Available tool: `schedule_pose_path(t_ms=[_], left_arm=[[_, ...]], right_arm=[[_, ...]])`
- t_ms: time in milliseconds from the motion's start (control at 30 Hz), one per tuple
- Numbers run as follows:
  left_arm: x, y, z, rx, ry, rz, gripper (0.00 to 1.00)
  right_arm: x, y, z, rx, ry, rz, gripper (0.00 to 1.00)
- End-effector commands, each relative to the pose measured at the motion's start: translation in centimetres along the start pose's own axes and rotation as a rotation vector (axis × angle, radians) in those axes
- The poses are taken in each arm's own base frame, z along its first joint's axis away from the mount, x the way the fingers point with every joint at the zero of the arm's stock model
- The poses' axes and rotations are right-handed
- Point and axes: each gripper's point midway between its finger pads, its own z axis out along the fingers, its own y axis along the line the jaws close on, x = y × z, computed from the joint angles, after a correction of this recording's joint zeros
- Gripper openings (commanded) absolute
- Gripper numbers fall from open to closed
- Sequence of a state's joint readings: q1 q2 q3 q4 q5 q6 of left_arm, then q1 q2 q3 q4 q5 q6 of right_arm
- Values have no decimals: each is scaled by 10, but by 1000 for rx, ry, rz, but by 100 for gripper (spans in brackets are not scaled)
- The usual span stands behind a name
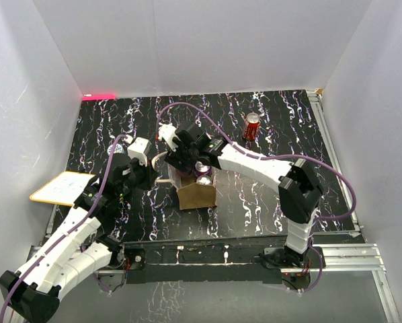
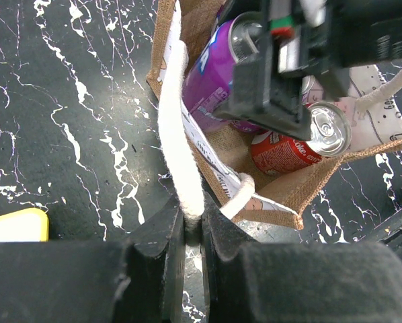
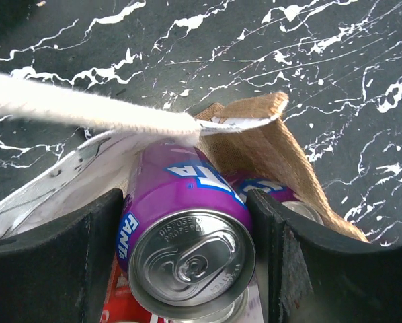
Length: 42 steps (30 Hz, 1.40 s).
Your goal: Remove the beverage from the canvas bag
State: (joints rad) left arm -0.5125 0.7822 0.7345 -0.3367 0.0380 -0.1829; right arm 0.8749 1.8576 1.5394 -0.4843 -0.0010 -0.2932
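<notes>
The tan canvas bag [image 1: 197, 195] stands upright mid-table, mouth open. My left gripper [image 2: 193, 222] is shut on one cream loop handle [image 2: 179, 134] at the bag's left side [image 1: 150, 176]. My right gripper [image 3: 191, 259] reaches into the bag's mouth [image 1: 189, 160] and is shut on a purple Fanta can [image 3: 187, 222], one finger on each side of it. The same can shows in the left wrist view [image 2: 214, 70] under the right gripper [image 2: 282, 67]. A red Coke can [image 2: 298, 145] and a second purple can [image 3: 292, 195] lie in the bag [image 3: 275, 145].
A red can [image 1: 251, 126] stands on the black marbled table behind and to the right of the bag. A flat yellow-edged white board [image 1: 61, 187] lies at the left edge. White walls enclose the table on three sides.
</notes>
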Motion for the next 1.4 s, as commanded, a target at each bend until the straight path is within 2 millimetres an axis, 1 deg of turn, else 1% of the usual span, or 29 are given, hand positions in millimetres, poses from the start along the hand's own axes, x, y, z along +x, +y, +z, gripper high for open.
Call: schedule_pose_path(t_ms=[0,133,200,333,600,700,800,933,1100,1200,1233,1300,1367], left_arm=[[-3,4,-1,-14,-18,1,0],[-3,4,-1,-14,-17,0,0],[-3,4,0,-12,-17,0,0],[-3,4,0,-11,-15,0,0],[-2,4,1,-13,-10,-2,0],[-2,5,1,-14,-11,-2,0],[-2,5,1,-17,-11,-3,0],[-3,6,0,-21,-15,-3,0],[-3,6,0,-18,-15,-3,0],[-3,5,0,-17,-16,-4,0],[-3,6,0,-18,-17,-4,0],[-3,6,-1,-19,-18,-4,0],[-4,6,-1,-21,-22,-3,0]], right_arm=[[-75,-23,-67,87,-251,77,8],[-74,-23,-85,92,-255,148,8],[-74,-23,-94,100,-265,207,8],[-75,-29,-116,151,-296,345,8],[-69,-29,-139,168,-373,680,8],[-67,-39,-151,199,-424,836,8],[-72,-49,-168,194,-499,927,8],[-84,-63,-194,195,-597,976,8],[-102,-85,-228,217,-688,975,8],[-106,-109,-254,290,-749,965,8],[-105,-119,-261,328,-761,962,8],[-99,-139,-278,410,-786,962,8],[-87,-159,-292,509,-797,958,8]])
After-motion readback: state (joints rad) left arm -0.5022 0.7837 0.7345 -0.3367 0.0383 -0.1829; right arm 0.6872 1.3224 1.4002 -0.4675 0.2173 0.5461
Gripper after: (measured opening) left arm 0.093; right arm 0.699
